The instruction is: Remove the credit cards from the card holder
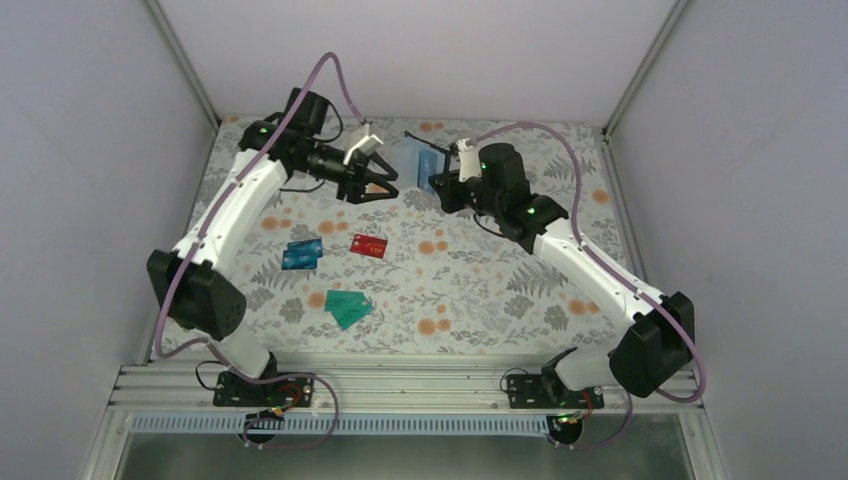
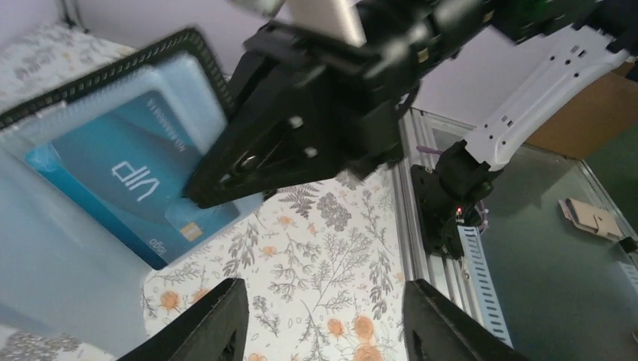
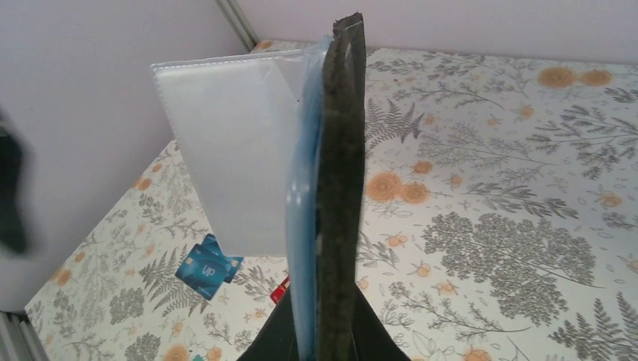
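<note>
At the far end of the bench point(image 1: 480, 300), in the overhead view, the right claw point(image 1: 447, 180) is pinching the card holder point(image 1: 415, 155) and holding it off the surface. The left claw point(image 1: 378, 188) is hovering just beside it, spread and empty. Nearer the arms, blue cards point(image 1: 302, 253), a red card point(image 1: 369, 245) and teal cards point(image 1: 348, 308) are lying loose. In the left wrist view, the fingers point(image 2: 214, 327) are standing wide apart, and a blue card point(image 2: 120, 177) (marked VIP) is sitting inside the open holder. In the right wrist view, the holder is standing edge-on, with a clear sleeve point(image 3: 226, 150) fanning out leftward.
</note>
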Robot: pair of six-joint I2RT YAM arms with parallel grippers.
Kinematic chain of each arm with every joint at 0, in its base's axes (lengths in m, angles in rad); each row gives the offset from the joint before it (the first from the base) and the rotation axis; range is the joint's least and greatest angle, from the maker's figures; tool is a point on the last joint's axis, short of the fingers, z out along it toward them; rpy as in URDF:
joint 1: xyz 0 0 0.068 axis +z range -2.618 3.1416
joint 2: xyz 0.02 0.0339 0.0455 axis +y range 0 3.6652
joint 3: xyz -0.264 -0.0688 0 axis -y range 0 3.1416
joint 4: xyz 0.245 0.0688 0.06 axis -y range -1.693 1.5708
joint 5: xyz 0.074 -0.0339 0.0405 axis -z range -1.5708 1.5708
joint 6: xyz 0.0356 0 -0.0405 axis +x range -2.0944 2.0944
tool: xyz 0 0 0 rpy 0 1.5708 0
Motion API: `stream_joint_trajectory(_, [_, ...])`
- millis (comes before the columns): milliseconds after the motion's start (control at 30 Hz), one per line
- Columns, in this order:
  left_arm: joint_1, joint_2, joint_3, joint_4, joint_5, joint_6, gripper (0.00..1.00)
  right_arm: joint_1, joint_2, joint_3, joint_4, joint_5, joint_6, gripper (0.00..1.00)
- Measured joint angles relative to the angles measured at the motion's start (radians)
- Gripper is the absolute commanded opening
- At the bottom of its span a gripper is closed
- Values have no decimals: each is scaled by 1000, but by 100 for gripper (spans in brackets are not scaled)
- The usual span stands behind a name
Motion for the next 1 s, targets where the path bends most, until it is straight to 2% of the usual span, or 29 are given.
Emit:
stream_joint_trajectory(100, [-4,44,-60,90,11,-98,47,18,0,2,4,-19,-2,4])
stream_joint_trajectory(300, [-3,42,-127,233,-35,-233,44,21,0,1,56,-198,-31,4])
stream_joint_trajectory(733, [36,-21,-139,257,-40,-265,47,18,-39,-23,116,-466,-131,4])
stream_joint_trajectory(867, [39,-62,-139,240,-6,-255,33,18,-58,-23,140,-513,-148,4])
stream_joint_trajectory(1000, [22,-100,-139,235,19,-235,23,18,-60,-23,186,-552,-143,4])
